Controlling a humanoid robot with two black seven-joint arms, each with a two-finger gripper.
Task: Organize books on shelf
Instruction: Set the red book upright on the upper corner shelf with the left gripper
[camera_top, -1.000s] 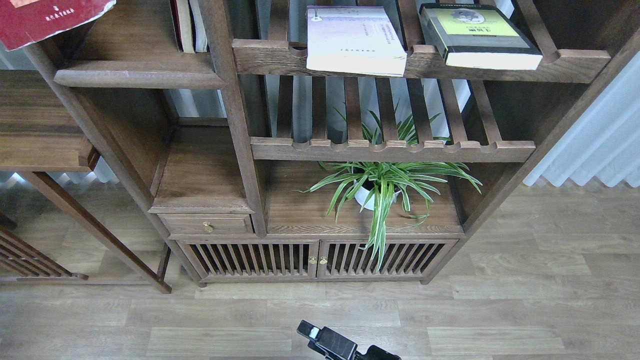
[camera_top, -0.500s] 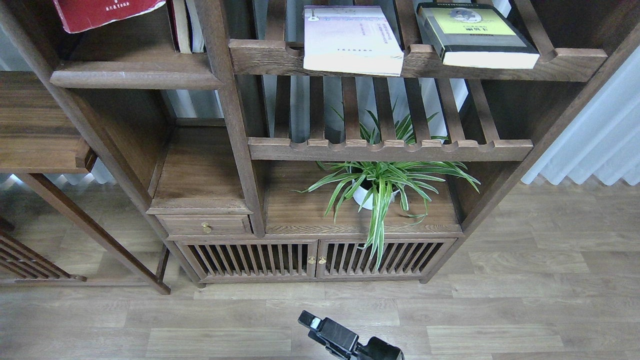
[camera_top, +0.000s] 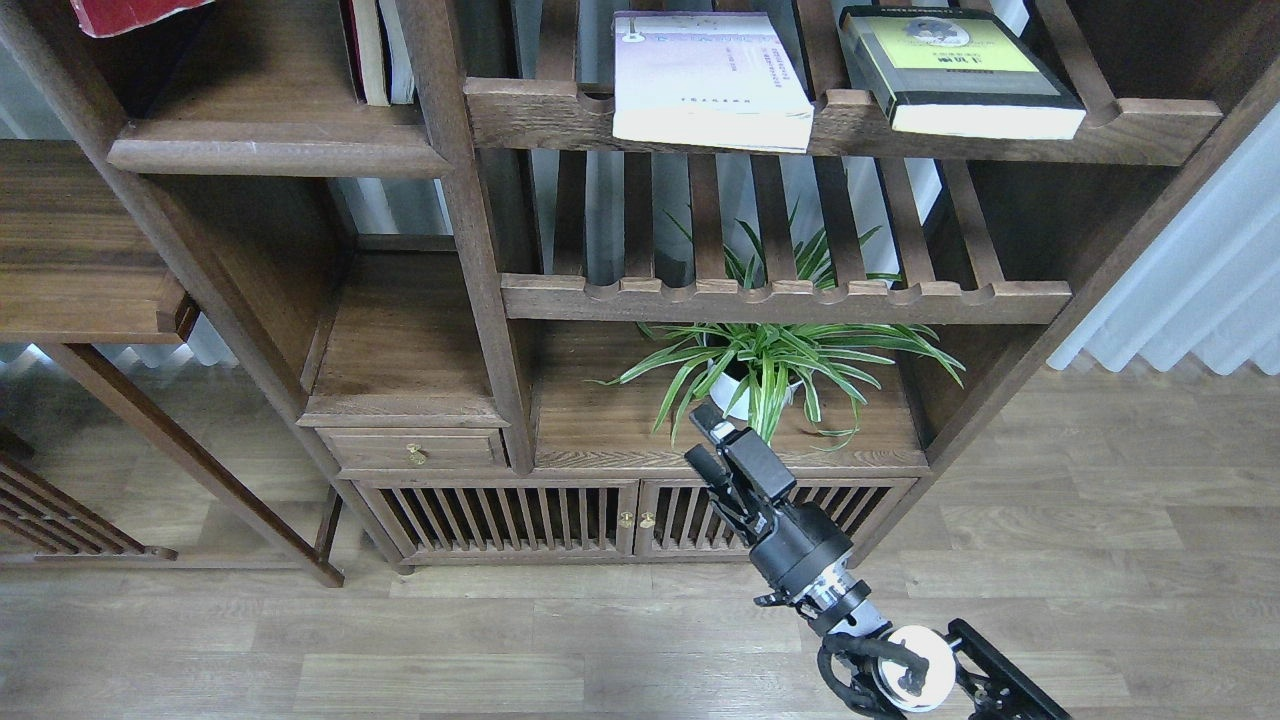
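The red book (camera_top: 130, 12) shows only as a corner at the top left edge, above the solid dark shelf (camera_top: 280, 150). The pale white-lavender book (camera_top: 708, 80) and the thick yellow-green book (camera_top: 955, 70) lie flat on the upper slatted rack (camera_top: 1140, 130), their front edges overhanging its rail. My right gripper (camera_top: 704, 443) is raised in front of the low cabinet, under the plant leaves. Its fingers stand slightly apart and hold nothing. It is far below the books. My left gripper is out of view.
Two thin books (camera_top: 378, 50) stand upright at the right end of the solid shelf. A potted spider plant (camera_top: 770, 370) sits on the cabinet top under a lower slatted rack (camera_top: 780, 295). A small drawer (camera_top: 415, 450) and slatted doors (camera_top: 520, 520) are below.
My right arm has risen from the bottom edge up to the front of the cabinet. The red book has moved up and left, almost out of the frame.
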